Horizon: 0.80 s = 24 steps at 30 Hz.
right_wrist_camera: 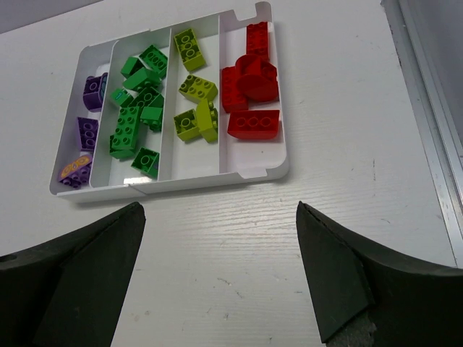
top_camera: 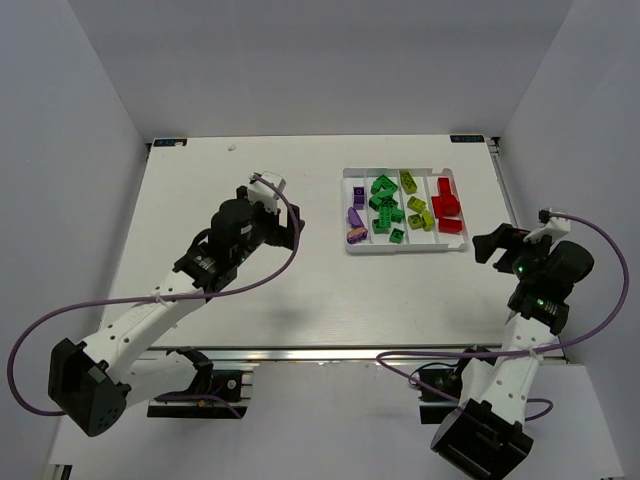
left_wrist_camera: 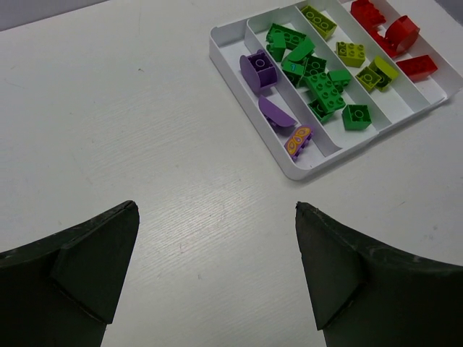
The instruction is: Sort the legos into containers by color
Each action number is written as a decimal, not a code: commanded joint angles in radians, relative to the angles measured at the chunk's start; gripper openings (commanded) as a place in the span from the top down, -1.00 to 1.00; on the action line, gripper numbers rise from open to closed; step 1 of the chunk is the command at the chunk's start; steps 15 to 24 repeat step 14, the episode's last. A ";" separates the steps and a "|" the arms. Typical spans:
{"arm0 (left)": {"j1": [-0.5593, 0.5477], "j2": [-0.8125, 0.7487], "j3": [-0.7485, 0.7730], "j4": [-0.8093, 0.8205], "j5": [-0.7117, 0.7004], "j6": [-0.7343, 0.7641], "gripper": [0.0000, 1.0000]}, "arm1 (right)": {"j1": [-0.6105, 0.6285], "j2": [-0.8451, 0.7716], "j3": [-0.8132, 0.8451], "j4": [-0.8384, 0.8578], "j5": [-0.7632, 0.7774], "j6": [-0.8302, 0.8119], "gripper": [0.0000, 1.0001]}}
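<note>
The white tray point(top_camera: 405, 250) lies at the back right of the table, its four containers side by side. Purple legos point(top_camera: 355, 222) fill the leftmost one, then green legos point(top_camera: 385, 205), yellow-green legos point(top_camera: 415, 210) and red legos point(top_camera: 447, 208). I see no brick outside the tray. My left gripper point(top_camera: 275, 208) hovers left of the tray, open and empty; its wrist view shows bare table between the jaws point(left_wrist_camera: 216, 205) and the tray point(left_wrist_camera: 224, 61) beyond. My right gripper point(top_camera: 492, 245) sits off the tray's near right corner, open and empty point(right_wrist_camera: 218, 205), facing the tray point(right_wrist_camera: 173, 186).
An aluminium rail point(right_wrist_camera: 427, 108) runs along the table's right edge, close to my right arm. White walls enclose the table on the left, back and right. Purple cables point(top_camera: 290, 240) loop from both arms.
</note>
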<state>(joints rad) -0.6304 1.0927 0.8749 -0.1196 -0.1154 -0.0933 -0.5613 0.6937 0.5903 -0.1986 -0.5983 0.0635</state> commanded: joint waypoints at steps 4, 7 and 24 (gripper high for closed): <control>0.003 -0.047 0.010 0.017 0.008 0.020 -0.96 | -0.037 -0.016 0.005 0.037 -0.075 -0.014 -0.79; 0.003 -0.040 0.007 0.017 0.008 0.023 -0.96 | -0.037 -0.023 0.005 0.041 -0.081 -0.011 -0.79; 0.003 -0.039 -0.001 0.024 0.005 0.026 -0.96 | -0.037 -0.066 0.002 0.056 -0.074 0.013 -0.79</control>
